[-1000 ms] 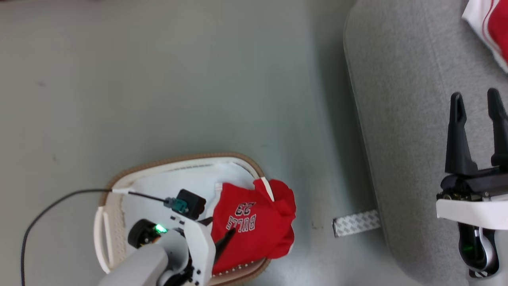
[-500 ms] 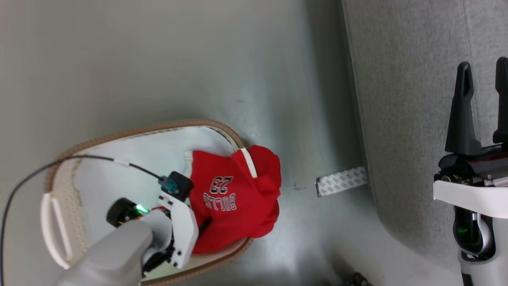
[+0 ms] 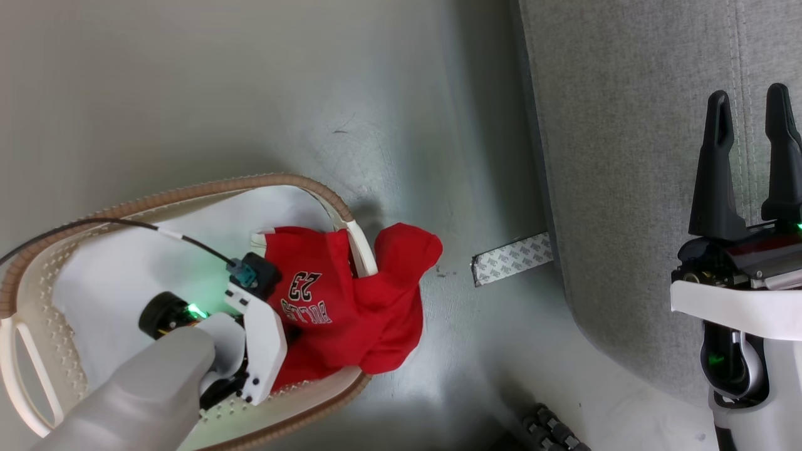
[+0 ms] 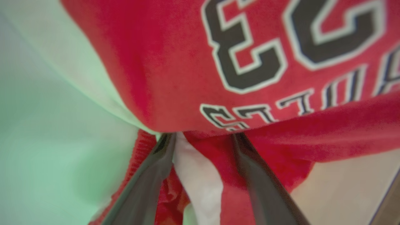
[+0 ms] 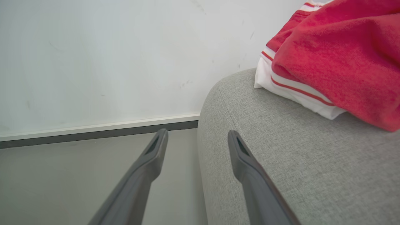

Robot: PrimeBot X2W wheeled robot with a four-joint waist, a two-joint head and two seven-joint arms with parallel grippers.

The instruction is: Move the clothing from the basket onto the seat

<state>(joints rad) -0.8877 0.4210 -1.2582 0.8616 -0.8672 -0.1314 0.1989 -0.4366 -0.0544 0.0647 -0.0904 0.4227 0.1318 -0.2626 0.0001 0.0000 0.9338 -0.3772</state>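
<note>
Burrowing deeper than a second ago: left gripper (image 4: 203, 136) tips hidden under bright red "BULLS 23" jersey (image 3: 338, 300), jaws apart astride a fold, pinch next. It still lies in oval off-white perforated basket (image 3: 188, 194); right gripper (image 3: 748, 97) open over light-grey fabric seat (image 3: 626, 156).

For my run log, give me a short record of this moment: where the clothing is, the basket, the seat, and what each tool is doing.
red jersey: printed BULLS 23, lying in the basket, part hanging over its rim
other red garment: on the seat, white striped trim
left tool: open, fingers pushed into the jersey, fabric between them
right tool: open, empty, by the seat's edge
task state: jersey not yet lifted out
</note>
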